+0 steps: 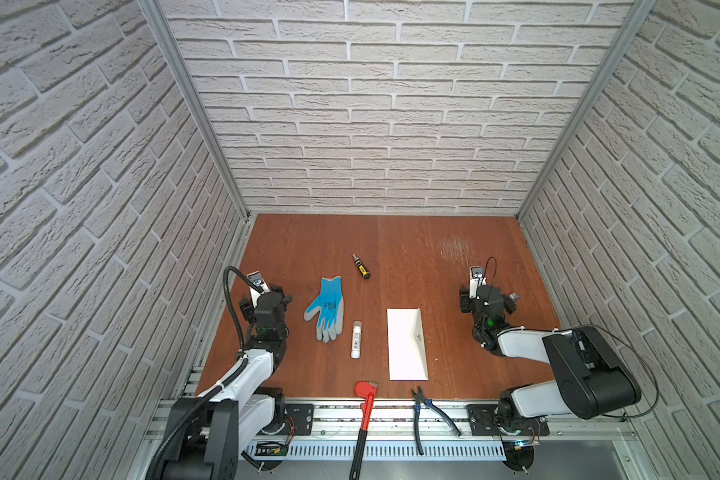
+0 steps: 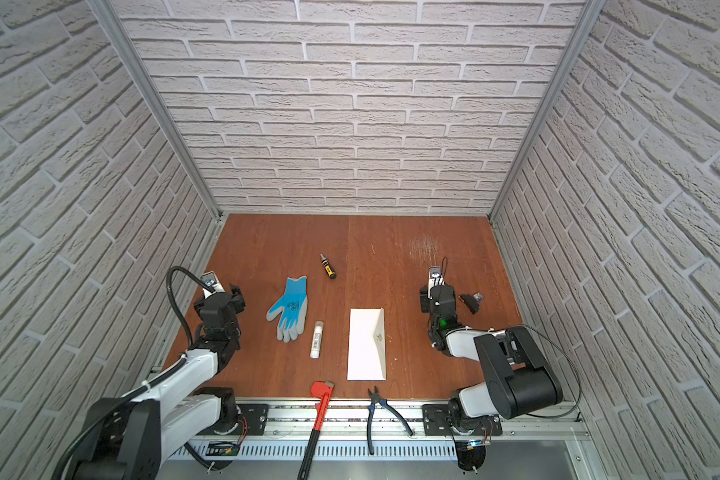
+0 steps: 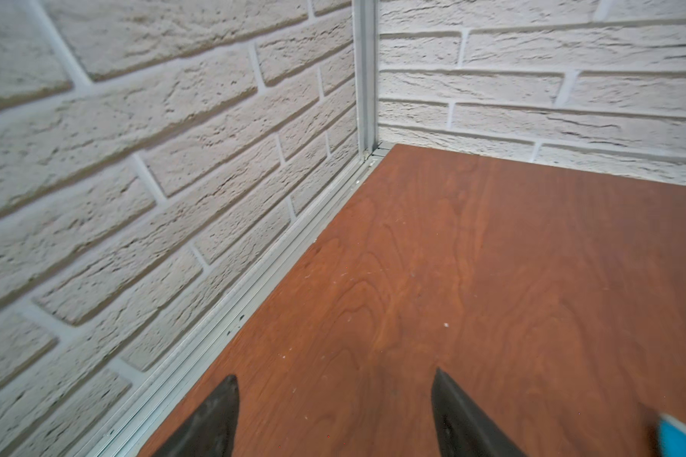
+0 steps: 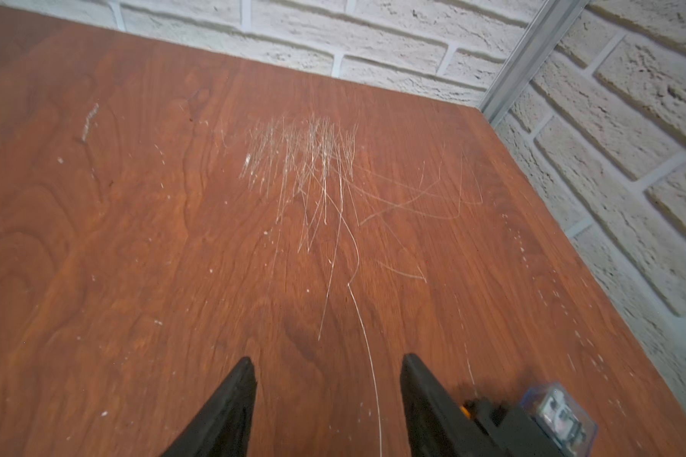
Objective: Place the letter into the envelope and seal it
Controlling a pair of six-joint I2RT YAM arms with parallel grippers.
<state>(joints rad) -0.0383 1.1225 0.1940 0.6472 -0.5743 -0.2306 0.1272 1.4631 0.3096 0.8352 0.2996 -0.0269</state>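
Note:
The cream-white envelope (image 1: 404, 347) (image 2: 364, 347) lies flat on the wooden table, right of centre, in both top views. Its flap lies folded along its right side, with a small greyish mark on it. The letter is out of view. My left gripper (image 1: 269, 301) (image 3: 335, 380) hovers near the left wall, left of the glove, open over bare wood. My right gripper (image 1: 485, 297) (image 4: 327, 362) sits right of the envelope and apart from it. Its jaws are open with only scratched wood between them.
A blue-and-grey glove (image 1: 326, 309) (image 3: 678, 433) and a white glue stick (image 1: 356, 339) lie left of the envelope. A black-and-yellow pen-like tool (image 1: 361, 266) lies further back. A red pipe wrench (image 1: 364, 407) and blue pliers (image 1: 427, 409) rest at the front edge. A small black-and-clear part (image 2: 472, 301) (image 4: 551, 415) lies beside my right gripper.

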